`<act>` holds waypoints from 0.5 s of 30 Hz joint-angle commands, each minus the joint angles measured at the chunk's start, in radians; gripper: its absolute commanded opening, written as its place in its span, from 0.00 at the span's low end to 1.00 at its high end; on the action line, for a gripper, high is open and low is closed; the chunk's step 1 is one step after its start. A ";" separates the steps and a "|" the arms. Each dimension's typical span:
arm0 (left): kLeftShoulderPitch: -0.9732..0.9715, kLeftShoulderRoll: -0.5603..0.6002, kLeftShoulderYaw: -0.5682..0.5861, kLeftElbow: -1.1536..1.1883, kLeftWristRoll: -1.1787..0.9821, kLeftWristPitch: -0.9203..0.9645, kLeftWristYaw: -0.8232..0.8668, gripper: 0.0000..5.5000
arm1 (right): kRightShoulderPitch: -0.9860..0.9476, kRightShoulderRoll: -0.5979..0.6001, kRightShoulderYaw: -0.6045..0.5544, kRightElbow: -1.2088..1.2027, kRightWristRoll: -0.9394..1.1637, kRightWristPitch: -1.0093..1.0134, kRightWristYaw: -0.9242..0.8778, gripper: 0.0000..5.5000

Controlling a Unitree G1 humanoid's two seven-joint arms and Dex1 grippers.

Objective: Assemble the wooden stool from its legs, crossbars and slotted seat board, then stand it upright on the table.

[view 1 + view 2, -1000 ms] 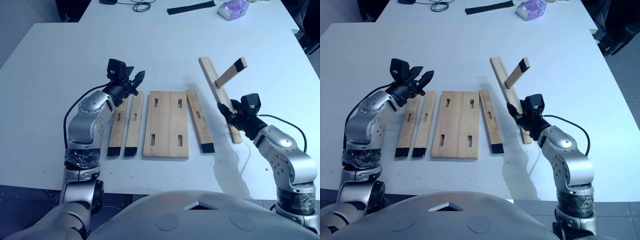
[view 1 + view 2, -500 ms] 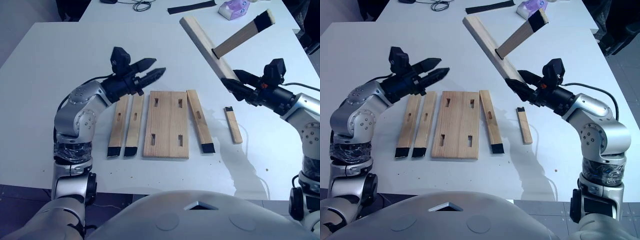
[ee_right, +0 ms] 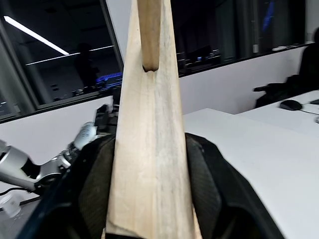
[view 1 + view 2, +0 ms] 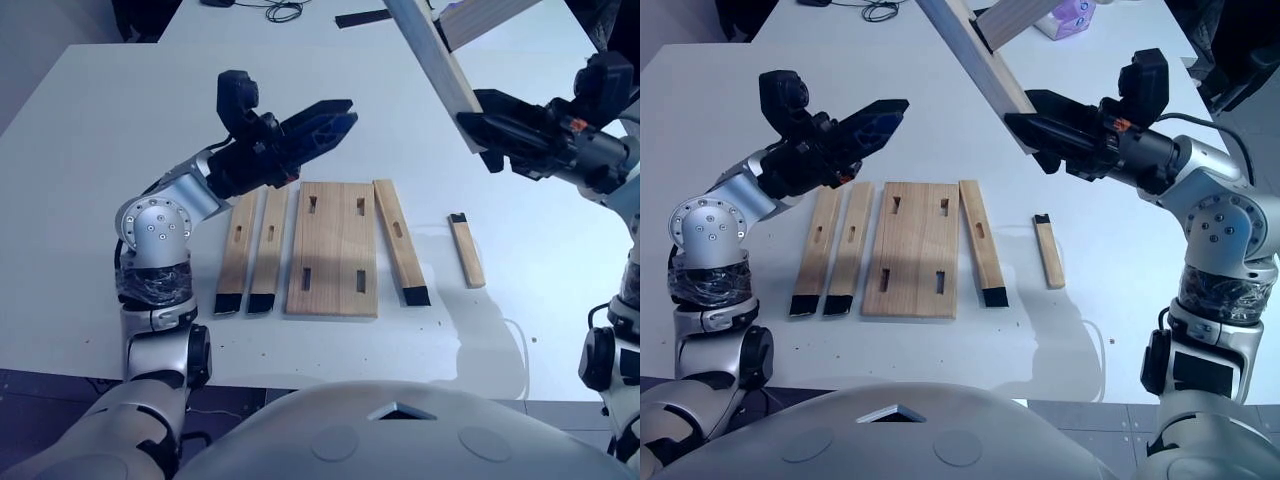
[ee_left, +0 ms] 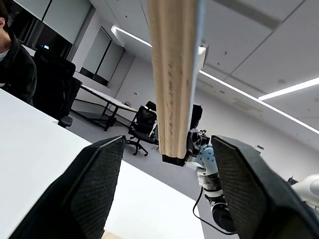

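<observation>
The slotted seat board [image 4: 333, 248] lies flat mid-table. Two legs [image 4: 237, 250] [image 4: 268, 248] lie side by side to its left, and a third leg [image 4: 400, 240] lies to its right. A short black-tipped crossbar [image 4: 466, 250] lies farther right. High over the table my right gripper [image 4: 490, 120] is shut on the lower end of a fourth leg [image 4: 975, 50], which slants up and has a crossbar [image 3: 148, 30] plugged into its slot. My left gripper [image 4: 335, 115] is open, raised above the two left legs and pointing at the held leg [image 5: 174, 74], a short gap away.
A black strip [image 4: 365, 17] and some cables [image 4: 270, 8] lie on the far table, with a purple packet [image 4: 1070, 15] near them. The white table [image 4: 100, 150] has bare surface on the left and at the front.
My right gripper has lifted the leg with its crossbar higher and toward the middle. My left gripper has risen and swung right toward it. The parts on the table have not moved.
</observation>
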 commanded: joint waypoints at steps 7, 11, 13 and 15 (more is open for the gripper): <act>-0.034 -0.042 -0.037 -0.052 -0.032 0.023 0.045 0.58 | 0.006 -0.019 0.068 -0.035 0.006 0.016 0.055 0.37; -0.036 -0.046 -0.043 -0.072 -0.051 0.038 0.057 0.58 | 0.019 -0.016 0.086 -0.052 0.012 0.023 0.060 0.37; -0.039 -0.048 -0.045 -0.074 -0.057 0.042 0.063 0.58 | 0.031 -0.017 0.098 -0.061 0.003 0.020 0.066 0.37; -0.045 -0.050 -0.043 -0.074 -0.064 0.045 0.074 0.58 | 0.042 -0.021 0.106 -0.069 -0.002 0.016 0.074 0.37</act>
